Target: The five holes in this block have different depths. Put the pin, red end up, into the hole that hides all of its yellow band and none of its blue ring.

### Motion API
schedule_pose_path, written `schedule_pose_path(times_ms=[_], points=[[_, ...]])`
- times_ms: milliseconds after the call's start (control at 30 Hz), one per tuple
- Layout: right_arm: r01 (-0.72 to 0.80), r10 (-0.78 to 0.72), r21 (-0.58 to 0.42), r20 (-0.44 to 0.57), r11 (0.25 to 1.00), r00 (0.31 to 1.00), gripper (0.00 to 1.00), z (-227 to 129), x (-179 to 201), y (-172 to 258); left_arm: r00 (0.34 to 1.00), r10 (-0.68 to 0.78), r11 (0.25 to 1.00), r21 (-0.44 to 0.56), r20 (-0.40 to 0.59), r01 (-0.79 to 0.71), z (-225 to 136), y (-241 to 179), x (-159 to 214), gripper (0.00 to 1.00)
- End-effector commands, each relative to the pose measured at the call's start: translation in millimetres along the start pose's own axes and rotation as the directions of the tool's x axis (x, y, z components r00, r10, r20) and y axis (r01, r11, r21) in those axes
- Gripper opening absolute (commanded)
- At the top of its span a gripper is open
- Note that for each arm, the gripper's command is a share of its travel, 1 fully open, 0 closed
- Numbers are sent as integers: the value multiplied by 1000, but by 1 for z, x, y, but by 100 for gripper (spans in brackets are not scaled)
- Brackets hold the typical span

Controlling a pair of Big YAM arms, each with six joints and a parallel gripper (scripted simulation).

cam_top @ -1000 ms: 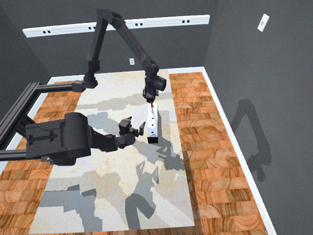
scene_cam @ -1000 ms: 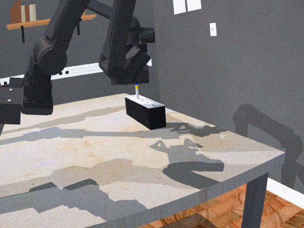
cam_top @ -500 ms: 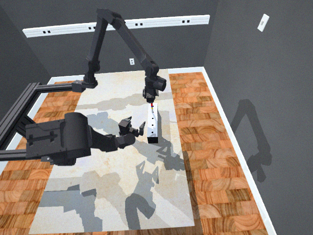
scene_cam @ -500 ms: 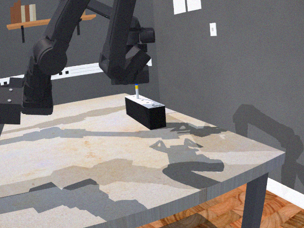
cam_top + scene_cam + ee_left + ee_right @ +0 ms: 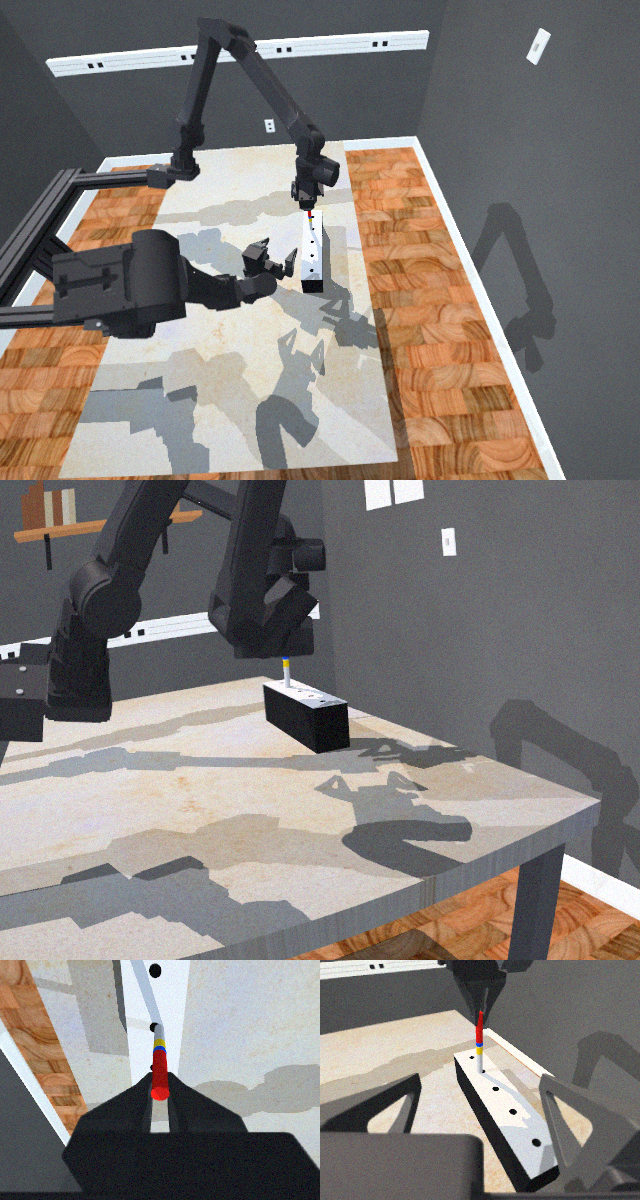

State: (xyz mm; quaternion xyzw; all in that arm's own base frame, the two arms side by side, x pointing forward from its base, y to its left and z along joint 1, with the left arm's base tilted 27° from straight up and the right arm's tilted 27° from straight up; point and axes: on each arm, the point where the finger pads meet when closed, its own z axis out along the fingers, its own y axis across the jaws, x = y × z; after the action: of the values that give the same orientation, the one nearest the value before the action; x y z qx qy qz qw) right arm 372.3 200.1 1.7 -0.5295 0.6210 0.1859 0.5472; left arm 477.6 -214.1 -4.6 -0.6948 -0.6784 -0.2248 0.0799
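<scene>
The block (image 5: 306, 263) (image 5: 289, 712) (image 5: 140, 1045) (image 5: 492, 1102) stands on the table, white on top with five holes in a row and black on the sides. My left gripper (image 5: 309, 208) (image 5: 160, 1078) (image 5: 478, 1024) is shut on the pin (image 5: 309, 213) (image 5: 286, 675) (image 5: 159, 1064) (image 5: 479, 1037) over the block's far end. The pin is about upright, red end up, with its blue ring and yellow band in full view. Its grey lower tip is at or just above the top beside the second hole from the far end; contact is unclear. My right gripper (image 5: 281, 244) (image 5: 480, 1080) is open and empty, left of the block in the top view.
The table (image 5: 217, 335) (image 5: 155, 800) carries the block and broad arm shadows. The right arm (image 5: 211, 289) reaches in from the left in the top view. A dark wall (image 5: 413, 635) stands behind the table.
</scene>
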Motion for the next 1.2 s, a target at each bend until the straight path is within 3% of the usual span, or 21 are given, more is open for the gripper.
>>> schedule_pose_path(times_ms=[0,367,933,1167], points=[[26,-26,8,10,1000,1000,100,1,-5,-4,1000,-12,999,-45,24,13,-23,19,-10,5],[26,-26,8,10,1000,1000,100,1,-5,-4,999,3,997,-76,42,1,-42,28,-7,5],[26,-26,8,10,1000,1000,100,1,-5,-4,999,-6,997,-76,44,9,-43,28,-7,5],[26,-26,8,10,1000,1000,100,1,-5,-4,999,17,1000,-22,28,-16,-15,22,-13,5]])
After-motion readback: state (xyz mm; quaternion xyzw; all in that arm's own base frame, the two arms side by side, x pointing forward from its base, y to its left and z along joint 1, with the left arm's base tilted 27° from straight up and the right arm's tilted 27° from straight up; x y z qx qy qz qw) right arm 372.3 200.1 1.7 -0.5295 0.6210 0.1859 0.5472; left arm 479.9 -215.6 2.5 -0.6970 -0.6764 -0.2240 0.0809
